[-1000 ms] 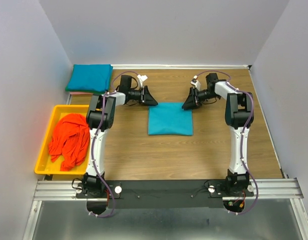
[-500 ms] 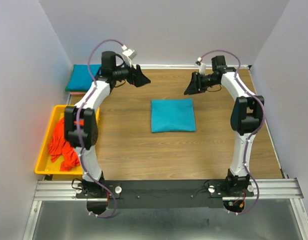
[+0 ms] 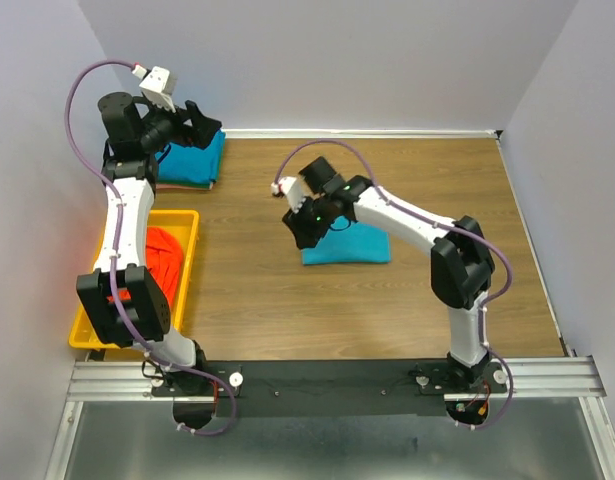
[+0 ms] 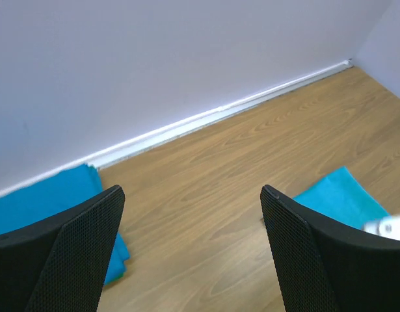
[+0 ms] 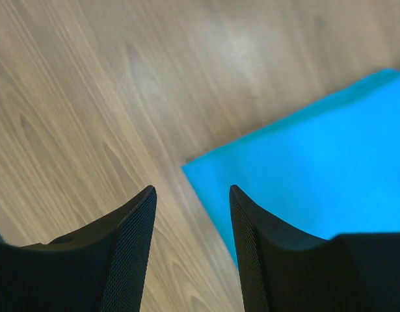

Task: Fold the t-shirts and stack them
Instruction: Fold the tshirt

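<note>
The left gripper (image 3: 199,124) hangs high at the far left above a folded teal t-shirt (image 3: 192,160), jaws spread wide and empty; the right gripper (image 3: 305,228) sits over the left edge of a second folded teal t-shirt (image 3: 355,243) mid-table, jaws partly apart, gripping nothing; an orange-red t-shirt (image 3: 165,258) lies crumpled in the yellow tray (image 3: 190,250) at left.

Left arm (image 3: 122,215) stretches tall toward the far left; left gripper (image 3: 205,124) has its fingers (image 4: 69,253) spread wide, empty; right arm (image 3: 407,218) bends across leftward; right gripper (image 3: 305,232) points down, fingers (image 5: 131,253) partly apart, empty.
</note>
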Action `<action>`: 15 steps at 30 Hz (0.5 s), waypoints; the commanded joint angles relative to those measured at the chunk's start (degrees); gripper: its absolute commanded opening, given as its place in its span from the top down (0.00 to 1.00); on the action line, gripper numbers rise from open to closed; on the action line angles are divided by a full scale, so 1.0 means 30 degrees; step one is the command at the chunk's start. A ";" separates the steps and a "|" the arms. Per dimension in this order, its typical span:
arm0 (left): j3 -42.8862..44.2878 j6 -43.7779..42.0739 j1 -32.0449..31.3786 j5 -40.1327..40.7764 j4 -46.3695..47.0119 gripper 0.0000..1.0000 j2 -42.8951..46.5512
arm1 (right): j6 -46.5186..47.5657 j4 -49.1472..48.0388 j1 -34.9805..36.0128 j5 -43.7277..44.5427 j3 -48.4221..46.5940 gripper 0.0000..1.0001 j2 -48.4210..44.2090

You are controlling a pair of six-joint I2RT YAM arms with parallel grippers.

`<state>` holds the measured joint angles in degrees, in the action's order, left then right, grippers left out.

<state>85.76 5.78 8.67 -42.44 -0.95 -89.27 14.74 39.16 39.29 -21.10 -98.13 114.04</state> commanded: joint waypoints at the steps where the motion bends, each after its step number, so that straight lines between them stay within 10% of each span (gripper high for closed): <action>1: 0.0359 0.0622 0.0771 0.1020 -0.2579 0.07 -0.0679 | 0.0682 -0.0395 0.2018 0.4073 0.0569 0.45 0.0658; 15: -0.1866 -0.0696 0.1183 0.2074 -0.2964 0.07 -0.0037 | -0.0022 -0.0542 0.4101 0.6478 0.0893 0.49 0.2826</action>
<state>80.68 5.32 11.92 -37.91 -9.63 -91.39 15.07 38.61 51.22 -5.58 -96.27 120.49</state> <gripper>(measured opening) 0.933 0.510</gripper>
